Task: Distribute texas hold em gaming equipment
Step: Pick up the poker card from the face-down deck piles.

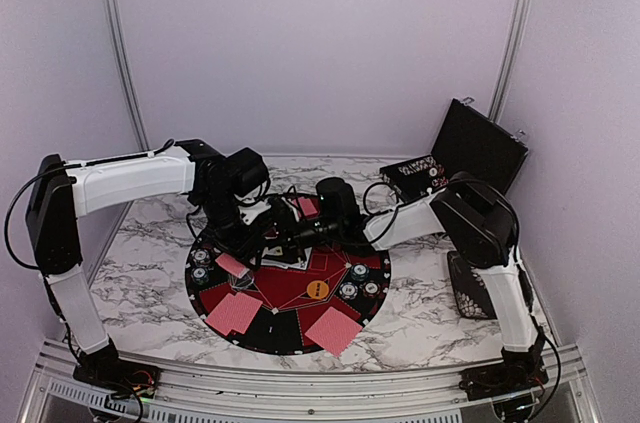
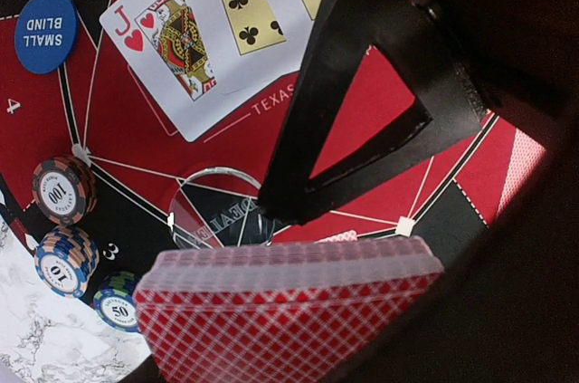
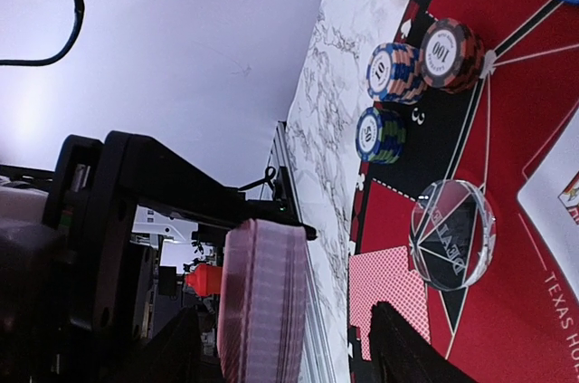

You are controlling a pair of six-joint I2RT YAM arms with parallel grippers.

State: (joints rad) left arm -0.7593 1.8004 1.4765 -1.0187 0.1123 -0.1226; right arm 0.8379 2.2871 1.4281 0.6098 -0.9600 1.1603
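My left gripper (image 1: 238,253) is shut on a deck of red-backed cards (image 2: 289,311) and holds it above the round mat (image 1: 290,341). My right gripper (image 3: 285,333) is open, with its fingers (image 2: 362,102) on either side of the deck (image 3: 262,301). Face-up cards (image 2: 181,39) lie on the mat, with a jack of hearts and clubs showing. A blue small-blind disc (image 2: 45,32), a clear dealer button (image 2: 217,211) and three chip stacks (image 2: 63,189) sit by them. Face-down cards (image 1: 234,312) (image 1: 333,330), an orange disc (image 1: 317,289) and more chips (image 1: 358,275) lie nearer me.
A black hinged case (image 1: 470,148) stands open at the back right. A dark patterned tray (image 1: 470,288) sits at the right beside my right arm. The marble table (image 1: 150,263) surrounds the mat, and a rail runs along its near edge.
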